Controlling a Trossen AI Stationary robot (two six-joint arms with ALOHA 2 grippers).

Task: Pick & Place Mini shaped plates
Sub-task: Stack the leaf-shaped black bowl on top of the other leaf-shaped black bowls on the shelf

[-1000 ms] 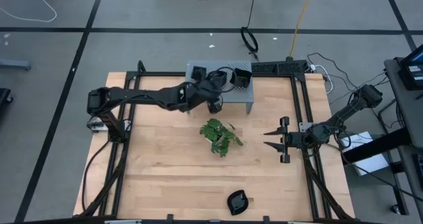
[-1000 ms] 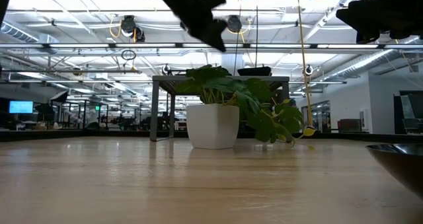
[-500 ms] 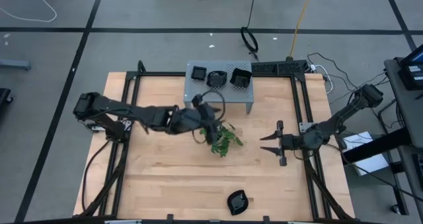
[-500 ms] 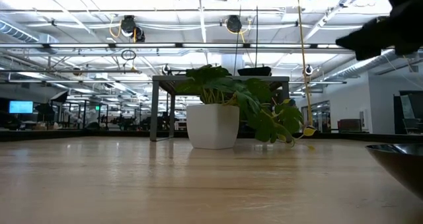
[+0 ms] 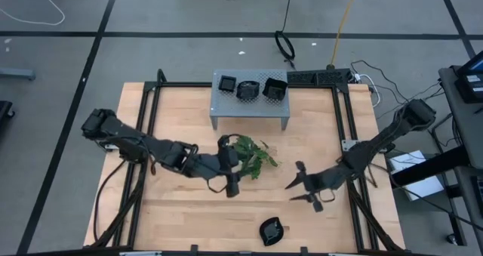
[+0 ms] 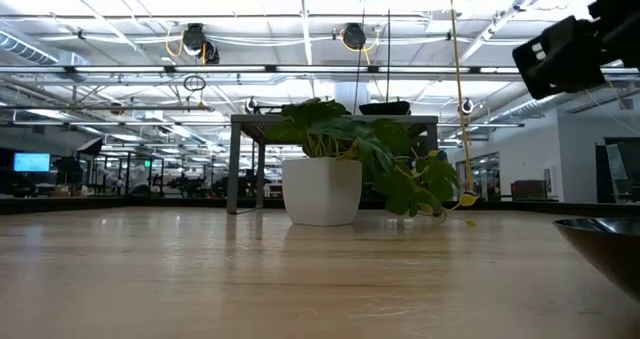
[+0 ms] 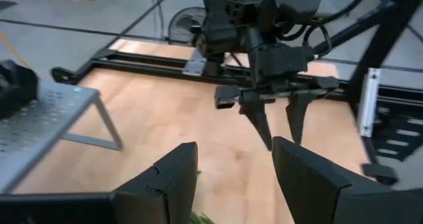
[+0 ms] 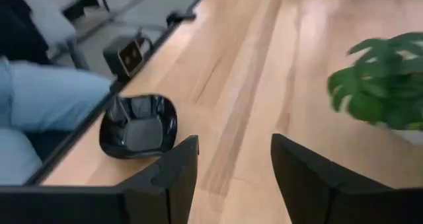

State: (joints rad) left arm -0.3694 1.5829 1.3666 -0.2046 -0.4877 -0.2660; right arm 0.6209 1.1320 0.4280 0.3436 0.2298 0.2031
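From above, three mini shaped plates (image 5: 250, 88) sit on the grey stand (image 5: 250, 106); a fourth plate (image 5: 271, 230) lies at the table's near edge. The left gripper (image 5: 229, 165) and right gripper (image 5: 299, 185), both spread and empty, flank bare wood beside the sprig (image 5: 251, 154). The low view cuts off the plate (image 6: 606, 251). The right wrist view shows the plate (image 8: 139, 125) clearly.

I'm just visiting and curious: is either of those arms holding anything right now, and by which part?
Nothing is held. The left end effector and the right end effector are both open and empty above the table; one black plate lies loose near the table's edge.
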